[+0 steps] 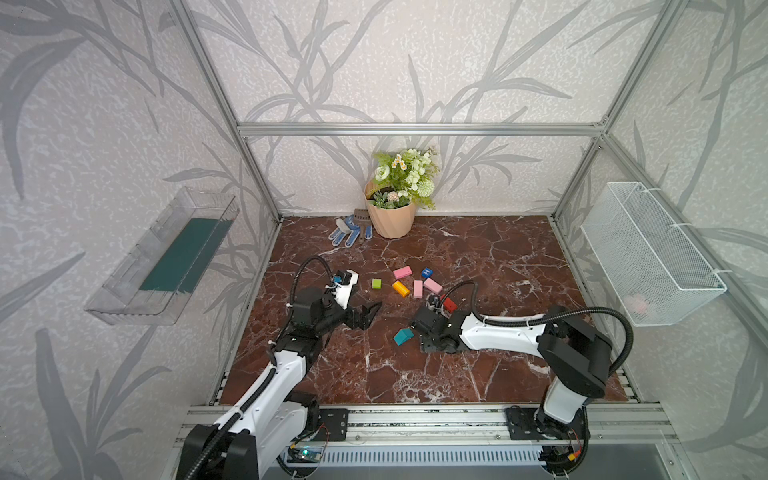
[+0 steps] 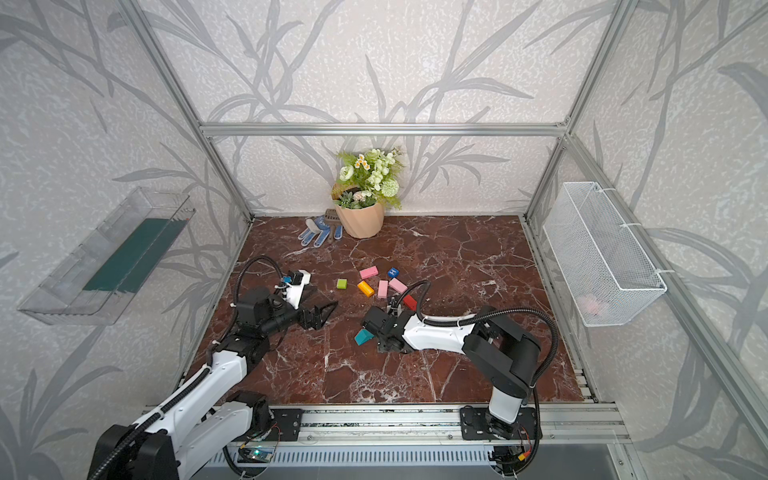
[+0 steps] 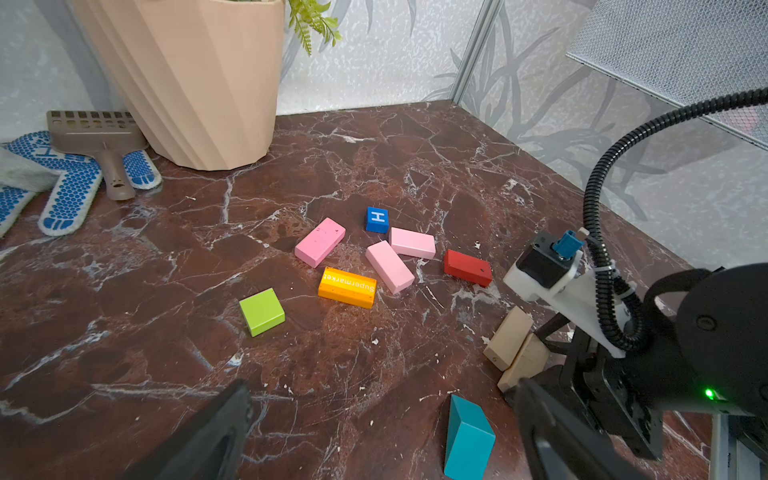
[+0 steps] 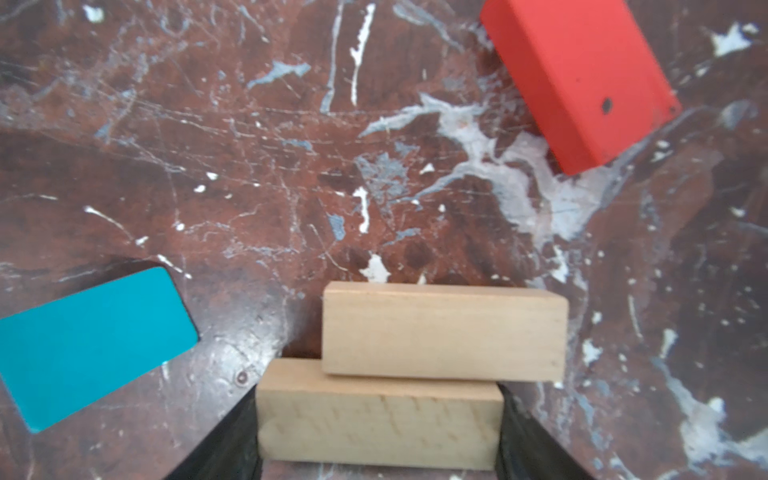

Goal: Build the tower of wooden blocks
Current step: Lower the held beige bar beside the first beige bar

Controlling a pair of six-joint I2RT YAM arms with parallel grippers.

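Tan wood clamped end to end by the right gripper (image 4: 377, 399); the left gripper (image 1: 371, 316) hangs spread and empty.

In the right wrist view the black fingers (image 4: 232, 436) press both short ends of the near tan block (image 4: 374, 432). Its long side touches the far tan block (image 4: 444, 332), which sits slightly off to one side. Whether the held piece is clear of the marble table (image 1: 498, 257) cannot be told. The red block (image 1: 449, 304) lies just beyond this pair, and the teal house-shaped piece (image 1: 403, 336) lies just beside the right gripper, between the two arms. Farther back the other wood blocks are scattered flat: three pink blocks (image 1: 417, 289), the orange block (image 1: 400, 288), the blue "H" cube (image 1: 427, 272), and the green cube (image 1: 376, 283), which is nearest the left gripper's open jaws.
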